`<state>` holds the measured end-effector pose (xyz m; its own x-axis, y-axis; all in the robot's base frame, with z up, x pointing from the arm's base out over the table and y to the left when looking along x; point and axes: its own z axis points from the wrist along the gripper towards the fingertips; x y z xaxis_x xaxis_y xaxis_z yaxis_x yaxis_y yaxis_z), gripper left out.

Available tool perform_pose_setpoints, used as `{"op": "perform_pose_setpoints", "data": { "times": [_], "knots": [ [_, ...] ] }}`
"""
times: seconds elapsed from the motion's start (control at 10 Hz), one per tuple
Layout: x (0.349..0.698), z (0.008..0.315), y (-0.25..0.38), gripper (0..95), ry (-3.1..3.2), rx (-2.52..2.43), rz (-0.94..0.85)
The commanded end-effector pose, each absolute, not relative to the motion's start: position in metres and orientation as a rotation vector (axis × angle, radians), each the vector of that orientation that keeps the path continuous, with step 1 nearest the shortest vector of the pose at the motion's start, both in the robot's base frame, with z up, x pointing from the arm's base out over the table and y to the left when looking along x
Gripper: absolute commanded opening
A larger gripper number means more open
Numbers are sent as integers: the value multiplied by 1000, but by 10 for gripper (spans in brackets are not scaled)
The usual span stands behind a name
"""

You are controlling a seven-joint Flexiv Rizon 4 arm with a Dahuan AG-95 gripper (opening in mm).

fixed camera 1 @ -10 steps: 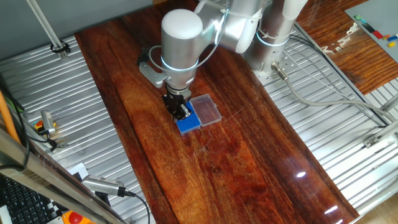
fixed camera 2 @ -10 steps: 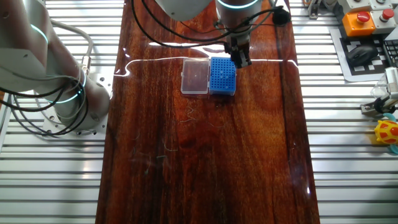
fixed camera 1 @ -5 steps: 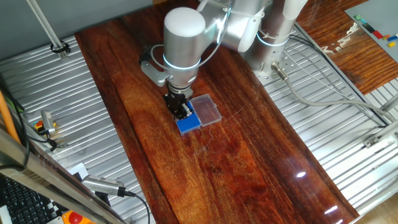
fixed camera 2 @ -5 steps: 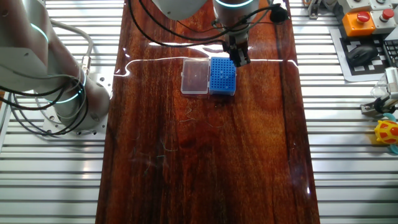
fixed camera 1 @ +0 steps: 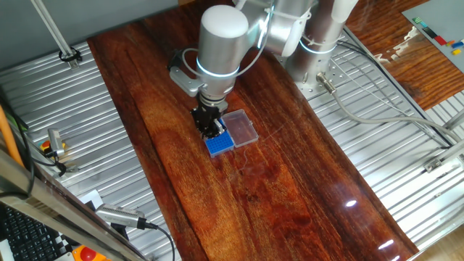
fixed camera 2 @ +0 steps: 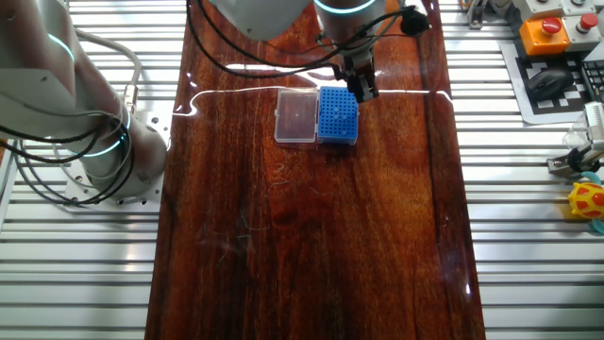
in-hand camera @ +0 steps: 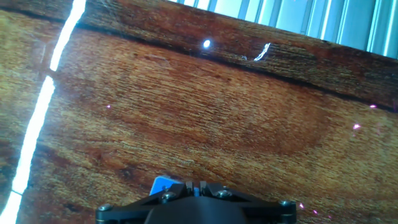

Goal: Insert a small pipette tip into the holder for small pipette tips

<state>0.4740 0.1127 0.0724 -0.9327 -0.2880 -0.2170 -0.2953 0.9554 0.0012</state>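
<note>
The holder for small pipette tips (fixed camera 1: pixel 220 143) is a small blue square rack on the dark wooden table, also seen in the other fixed view (fixed camera 2: pixel 338 119). Its clear lid panel (fixed camera 1: pixel 240 127) lies open beside it. My gripper (fixed camera 1: pixel 212 131) hangs just over the rack's far edge, fingers pointing down, and it also shows in the other fixed view (fixed camera 2: pixel 363 90). In the hand view my gripper (in-hand camera: pixel 196 185) sits at the bottom edge with its fingers nearly together on a thin pale sliver, the small pipette tip (in-hand camera: pixel 196 187). A blue corner of the rack (in-hand camera: pixel 163 185) peeks out beside them.
Ribbed metal panels (fixed camera 2: pixel 528 208) flank the wooden table (fixed camera 2: pixel 311 236) on both sides. The arm's base (fixed camera 1: pixel 319 43) stands at the back right. A second arm (fixed camera 2: pixel 85 132) stands at the left. A button box (fixed camera 2: pixel 547 28) and a yellow toy (fixed camera 2: pixel 587 203) lie at the right.
The arm's upper body has shifted slightly up and to the right in one fixed view. The fingers stay over the rack's edge. The rack and lid have not moved.
</note>
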Motion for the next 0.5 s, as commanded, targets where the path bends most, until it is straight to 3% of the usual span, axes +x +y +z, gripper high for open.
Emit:
{"op": "perform_pose_setpoints", "data": {
  "times": [0.1, 0.5],
  "knots": [
    [475, 74, 112, 0, 2881, -432, 41],
    [476, 73, 111, 0, 2868, -433, 40]
  ]
}}
